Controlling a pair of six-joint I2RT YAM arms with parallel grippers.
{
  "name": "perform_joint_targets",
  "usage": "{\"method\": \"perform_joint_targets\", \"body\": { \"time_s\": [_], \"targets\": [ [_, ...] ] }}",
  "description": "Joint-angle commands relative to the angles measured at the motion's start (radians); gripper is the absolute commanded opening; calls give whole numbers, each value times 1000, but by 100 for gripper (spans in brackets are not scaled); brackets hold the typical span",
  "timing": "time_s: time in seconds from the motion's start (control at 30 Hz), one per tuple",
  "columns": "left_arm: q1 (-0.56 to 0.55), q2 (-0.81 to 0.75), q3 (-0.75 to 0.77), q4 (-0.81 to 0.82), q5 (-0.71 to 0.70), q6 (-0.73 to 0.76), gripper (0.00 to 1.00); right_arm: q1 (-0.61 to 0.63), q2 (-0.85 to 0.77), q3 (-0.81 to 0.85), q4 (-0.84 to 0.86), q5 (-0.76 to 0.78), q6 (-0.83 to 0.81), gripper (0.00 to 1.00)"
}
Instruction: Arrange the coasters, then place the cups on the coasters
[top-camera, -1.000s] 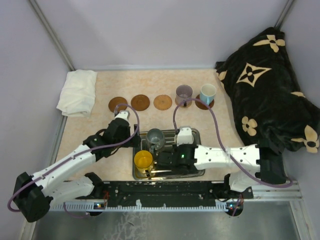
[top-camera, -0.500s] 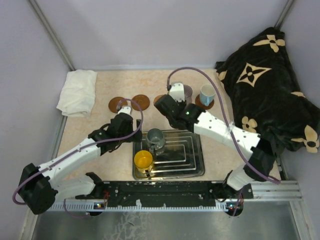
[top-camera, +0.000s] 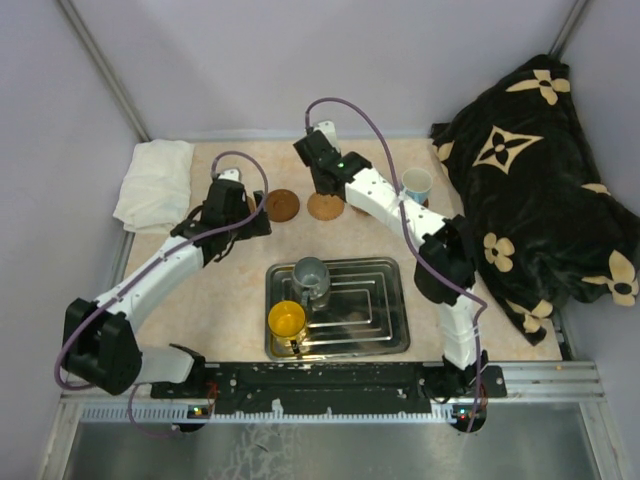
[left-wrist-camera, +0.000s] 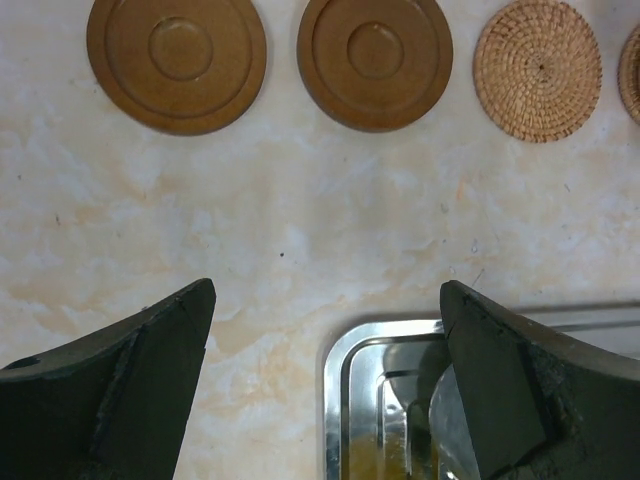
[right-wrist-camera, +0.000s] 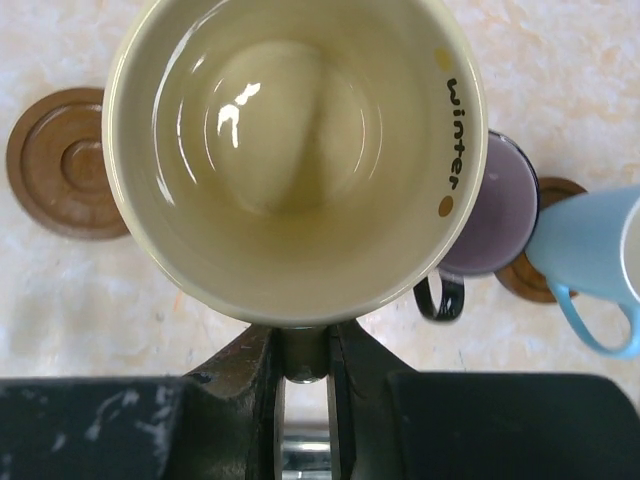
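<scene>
My right gripper (right-wrist-camera: 303, 345) is shut on the handle of the cream cup (right-wrist-camera: 295, 150) and holds it upright above the coaster row. In the right wrist view a brown coaster (right-wrist-camera: 62, 160) lies to its left. To its right are the purple cup (right-wrist-camera: 490, 210) and the light blue cup (right-wrist-camera: 590, 250), which stands on a coaster (right-wrist-camera: 530, 282). My left gripper (left-wrist-camera: 328, 292) is open over bare table, with two brown coasters (left-wrist-camera: 177, 60) (left-wrist-camera: 374, 58) and a woven one (left-wrist-camera: 538, 68) beyond it. The grey cup (top-camera: 311, 275) and the orange-yellow cup (top-camera: 287, 320) stand in the metal tray (top-camera: 385, 335).
A folded white cloth (top-camera: 155, 183) lies at the back left. A black blanket with cream flowers (top-camera: 535, 190) is heaped along the right side. The tray's corner (left-wrist-camera: 345, 370) lies just below my left fingers. Grey walls close the back and left.
My right arm has lifted the cream cup out of the tray and carried it back to the coaster row. My left arm has swung back and left, away from the tray, staying open.
</scene>
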Motion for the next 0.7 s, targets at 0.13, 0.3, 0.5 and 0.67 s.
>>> {"method": "perform_joint_targets", "body": {
  "time_s": [0.13, 0.3, 0.5, 0.67],
  "targets": [
    [78, 139, 116, 72, 87, 54, 100, -61, 130, 188, 110, -60, -72, 0],
    [106, 193, 126, 90, 117, 58, 100, -67, 180, 184, 127, -79, -62, 0],
    [124, 231, 124, 105, 142, 68, 100, -67, 223, 190, 125, -94, -37, 0],
    [133, 233, 119, 112, 151, 69, 100, -66, 238, 171, 122, -105, -25, 0]
  ]
}}
